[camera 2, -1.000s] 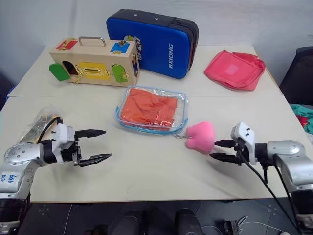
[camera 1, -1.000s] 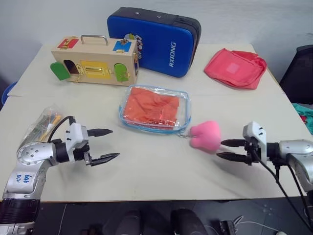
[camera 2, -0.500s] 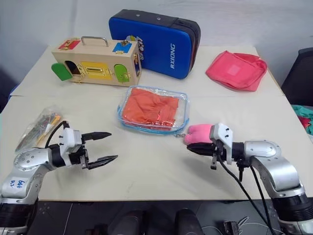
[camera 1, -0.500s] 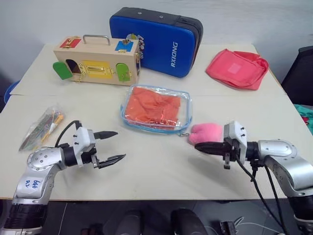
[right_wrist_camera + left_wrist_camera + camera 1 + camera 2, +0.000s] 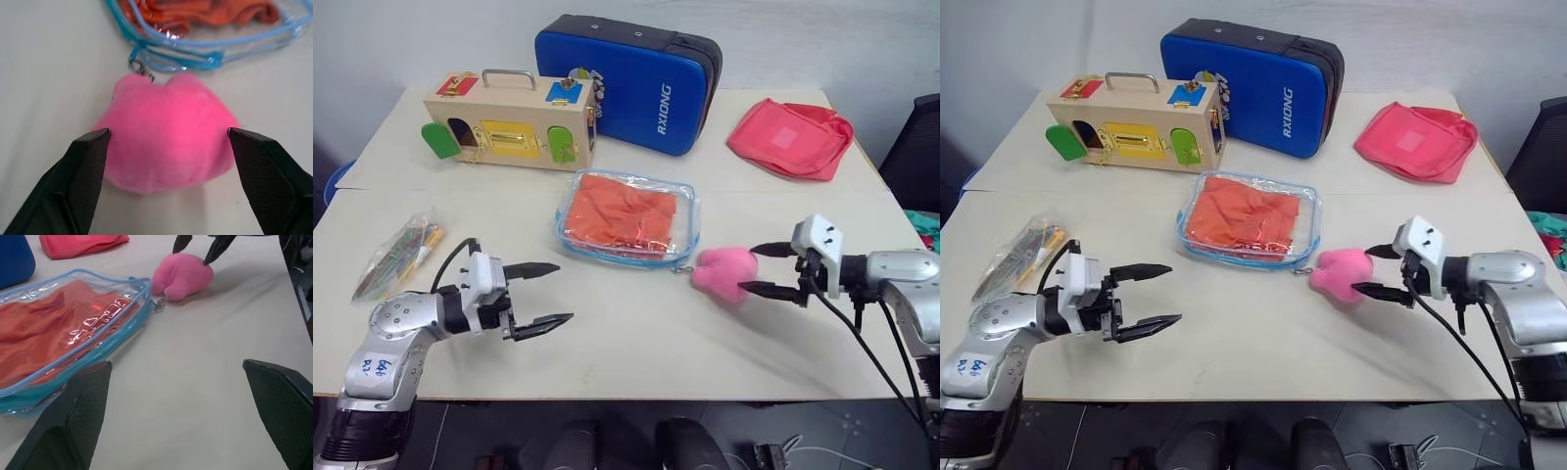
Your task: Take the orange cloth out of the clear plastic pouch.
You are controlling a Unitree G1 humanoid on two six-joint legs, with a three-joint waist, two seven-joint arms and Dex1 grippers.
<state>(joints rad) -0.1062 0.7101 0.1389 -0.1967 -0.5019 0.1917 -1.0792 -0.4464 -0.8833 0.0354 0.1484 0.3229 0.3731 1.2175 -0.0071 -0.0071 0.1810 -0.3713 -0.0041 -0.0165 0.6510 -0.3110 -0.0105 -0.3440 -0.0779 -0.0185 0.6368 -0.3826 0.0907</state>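
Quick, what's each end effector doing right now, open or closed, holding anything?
Left end effector: open, holding nothing.
Right end effector: open, fingers either side of the pink plush toy, not gripping it.

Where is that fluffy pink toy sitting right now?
The fluffy pink toy lies on the table toward the robot's right, just off the clear plastic pouch's near corner, with the open right end effector straddling it.

orange cloth [image 5: 628,211] crumpled inside flat clear plastic pouch [image 5: 576,235]
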